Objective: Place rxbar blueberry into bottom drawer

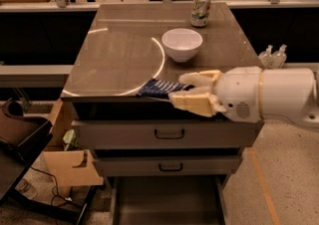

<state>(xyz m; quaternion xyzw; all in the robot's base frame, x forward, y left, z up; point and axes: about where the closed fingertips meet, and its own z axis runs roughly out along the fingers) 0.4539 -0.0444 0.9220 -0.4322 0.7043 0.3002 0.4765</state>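
My gripper (175, 89) reaches in from the right, at the front edge of the cabinet top. Its cream fingers (192, 102) are shut on the rxbar blueberry (158, 88), a dark navy wrapper with a pale striped label, held about level with the front edge. The bottom drawer (167, 200) stands pulled out below, a wide shallow grey tray with a dark inside, straight under the gripper. The two upper drawers (168, 134) are closed.
A white bowl (182, 44) sits on the cabinet top (114, 55) behind the gripper. A green-white soda can (200, 9) stands at the back. A cardboard box (70, 165) and a dark chair (20, 139) are at the left on the floor. Two spray bottles (271, 56) are at the right.
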